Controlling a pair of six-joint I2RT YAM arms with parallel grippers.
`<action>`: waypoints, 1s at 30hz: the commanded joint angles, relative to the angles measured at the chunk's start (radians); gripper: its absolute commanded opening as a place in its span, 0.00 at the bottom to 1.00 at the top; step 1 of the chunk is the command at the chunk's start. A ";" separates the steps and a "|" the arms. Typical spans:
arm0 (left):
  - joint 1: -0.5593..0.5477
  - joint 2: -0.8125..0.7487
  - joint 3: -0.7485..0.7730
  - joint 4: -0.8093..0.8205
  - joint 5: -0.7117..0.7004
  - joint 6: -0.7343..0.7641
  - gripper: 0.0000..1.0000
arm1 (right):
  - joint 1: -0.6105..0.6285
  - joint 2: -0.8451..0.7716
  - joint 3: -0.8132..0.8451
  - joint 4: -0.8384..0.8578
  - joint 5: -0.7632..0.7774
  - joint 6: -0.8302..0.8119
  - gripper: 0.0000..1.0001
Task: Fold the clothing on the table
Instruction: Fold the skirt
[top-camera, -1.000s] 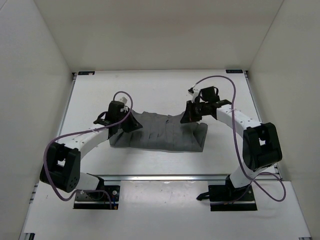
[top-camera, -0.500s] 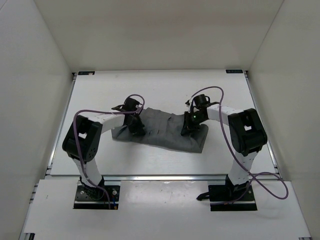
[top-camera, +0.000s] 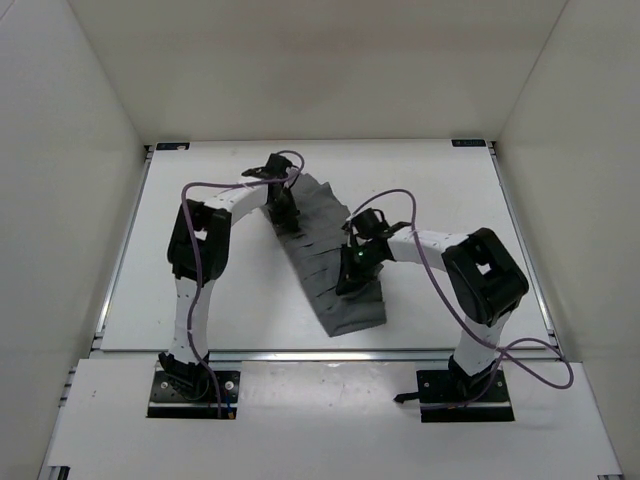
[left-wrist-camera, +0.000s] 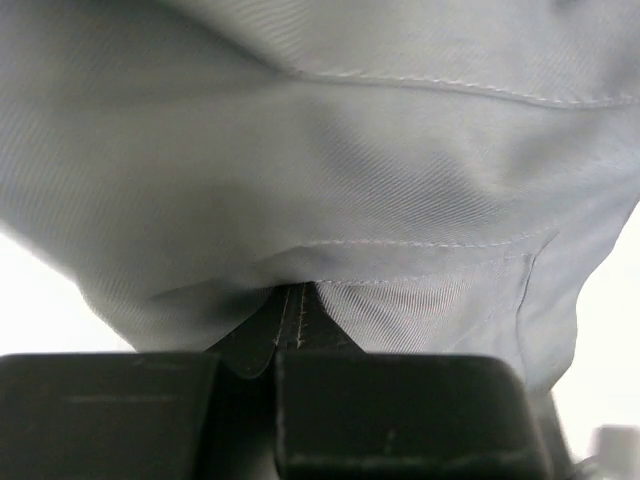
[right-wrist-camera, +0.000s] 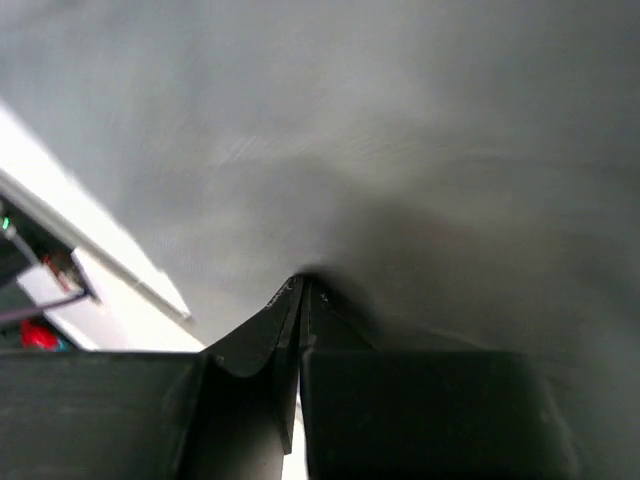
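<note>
top external | left gripper (top-camera: 283, 213) and right gripper (top-camera: 350, 272) both clenched on clothing (top-camera: 340, 305) | looks soft, limp, light; best gripped at hems

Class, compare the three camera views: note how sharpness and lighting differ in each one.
Top external: sharp and evenly lit, the clothing clear against the white table. Left wrist: stitching crisp, table patches at the edges blown out white. Right wrist: fabric blurred and dimmer, no weave visible.

Setting: we log a robotics lab test cell. Evidence: plain white walls (top-camera: 60, 200) enclosing a white table (top-camera: 440, 180), black brackets (top-camera: 172, 146) on its far corners, a metal rail (top-camera: 330, 355) along its near edge, two cabled arms (top-camera: 195, 290) bolted beside it.
</note>
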 joint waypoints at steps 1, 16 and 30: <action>-0.004 0.095 0.174 -0.122 -0.015 0.098 0.00 | 0.114 -0.006 0.020 0.073 -0.028 0.113 0.00; 0.069 -0.116 0.268 -0.047 0.146 0.104 0.13 | 0.086 -0.169 0.248 0.025 0.026 -0.210 0.02; -0.050 -0.349 -0.437 0.188 0.171 0.007 0.04 | 0.015 -0.201 0.075 -0.013 0.053 -0.261 0.00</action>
